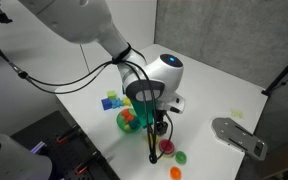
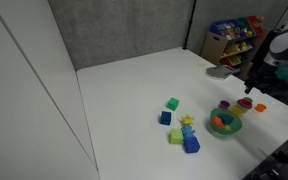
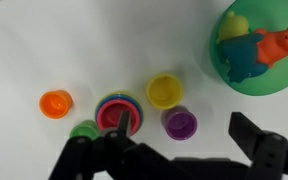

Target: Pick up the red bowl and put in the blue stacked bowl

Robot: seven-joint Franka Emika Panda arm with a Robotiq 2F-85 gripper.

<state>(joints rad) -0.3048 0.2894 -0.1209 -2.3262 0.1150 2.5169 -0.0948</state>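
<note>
Red bowl (image 3: pixel 115 114) (nested in blue stacked bowl (image 3: pixel 100 104)) beside one finger (image 3: pixel 84 152) of gripper (image 3: pixel 171 150)

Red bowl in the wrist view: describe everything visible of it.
The red bowl is tiny, round and looks like glossy plastic. It sits upright, nested innermost in a stack: the rim of the blue stacked bowl rings it, with a green rim inside that. The stack stands on the white table, between an orange bowl and a yellow bowl.
</note>
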